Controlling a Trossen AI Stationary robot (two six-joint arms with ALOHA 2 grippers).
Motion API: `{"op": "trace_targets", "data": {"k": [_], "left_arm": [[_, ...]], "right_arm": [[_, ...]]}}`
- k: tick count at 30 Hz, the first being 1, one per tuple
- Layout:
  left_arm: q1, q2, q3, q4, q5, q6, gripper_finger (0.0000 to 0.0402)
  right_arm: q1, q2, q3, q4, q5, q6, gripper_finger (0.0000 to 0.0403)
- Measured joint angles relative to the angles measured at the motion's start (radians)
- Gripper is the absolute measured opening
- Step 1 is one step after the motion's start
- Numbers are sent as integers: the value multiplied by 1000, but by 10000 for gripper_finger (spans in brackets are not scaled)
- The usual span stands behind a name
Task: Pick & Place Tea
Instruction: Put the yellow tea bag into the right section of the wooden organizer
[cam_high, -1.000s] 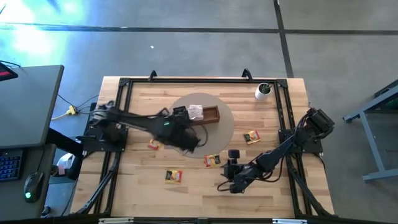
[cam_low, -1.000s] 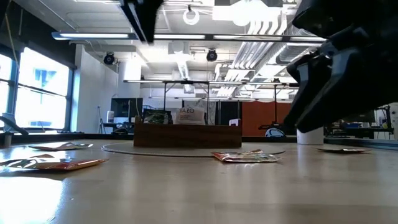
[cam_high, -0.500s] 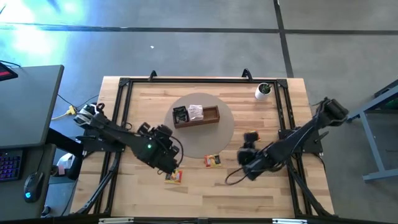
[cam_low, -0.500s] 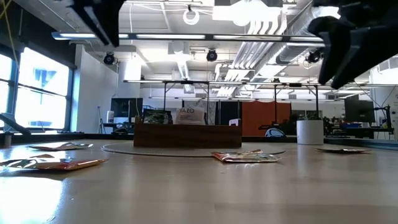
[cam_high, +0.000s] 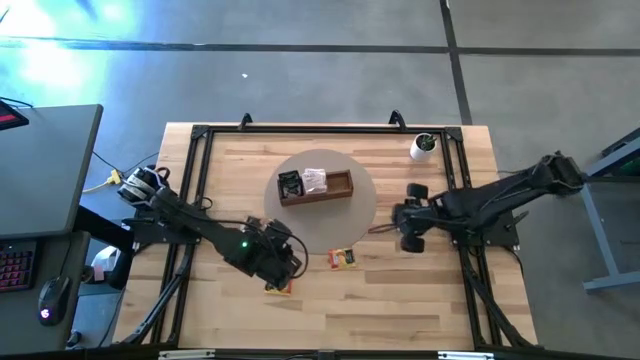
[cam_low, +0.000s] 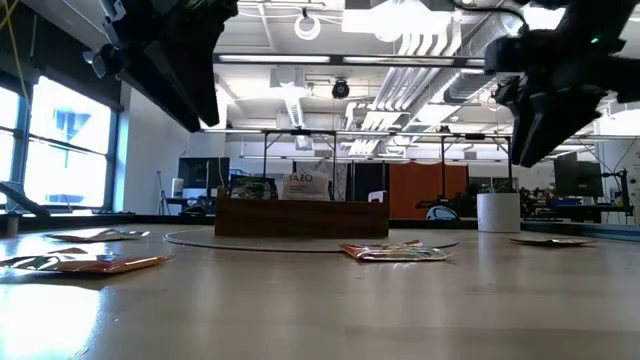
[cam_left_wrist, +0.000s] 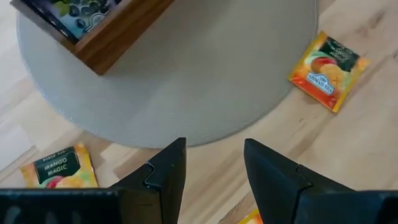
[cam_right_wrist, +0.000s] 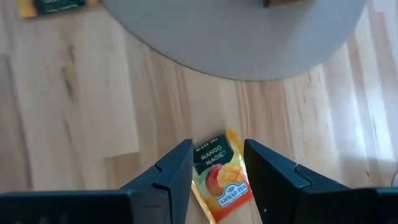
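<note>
Several tea sachets lie flat on the wooden table. My right gripper (cam_right_wrist: 216, 149) hangs open above a yellow-orange sachet (cam_right_wrist: 222, 177) just right of the grey mat, one finger to each side of it, and stands well off the table in the low view (cam_low: 545, 95). My left gripper (cam_left_wrist: 214, 163) is open and empty near the mat's near-left edge (cam_high: 278, 260). Close to it lie a sachet (cam_high: 343, 259), another (cam_left_wrist: 59, 168) and a third (cam_high: 280, 287). The wooden tray (cam_high: 340, 186) on the mat holds a few sachets.
The round grey mat (cam_high: 355, 215) lies under the tray at the table's middle. A white cup (cam_high: 424, 146) stands at the far right corner. Black frame rails (cam_high: 195, 180) run along the left, right and far sides. Bare wood stretches along the near edge.
My left gripper has left the tray area, swung toward the near-left and dropped lower, ending by the sachet near the near edge. My right gripper has travelled from the near edge toward the far right and now hangs over the sachet right of the mat. No sachet has moved.
</note>
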Motion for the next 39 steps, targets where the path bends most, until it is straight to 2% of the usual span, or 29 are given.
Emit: {"op": "trace_targets", "data": {"k": [3, 6, 11, 16, 24, 28, 34, 36, 39], "left_arm": [[0, 0, 0, 18, 0, 24, 159], [0, 0, 0, 11, 0, 27, 159], [0, 0, 0, 11, -1, 29, 159], [0, 0, 0, 11, 4, 45, 159], [0, 0, 0, 11, 4, 45, 159], [0, 0, 0, 11, 3, 45, 159], [0, 0, 0, 44, -13, 45, 159], [0, 0, 0, 95, -31, 45, 159], [0, 0, 0, 181, -41, 55, 159]], "right_arm": [[-87, 41, -1, 31, -75, 9, 147], [-165, 109, -1, 1, -147, 97, 145], [-256, 254, -1, -10, -99, 179, 133], [-306, 364, -1, -9, -216, 211, 120], [-264, 386, 8, 86, -428, 259, 101], [-216, 352, 40, 165, -459, 284, 94], [-130, 314, 89, 402, -515, 311, 92], [-100, 302, 110, 389, -496, 275, 90], [-60, 287, 136, 226, -341, 251, 84]]}}
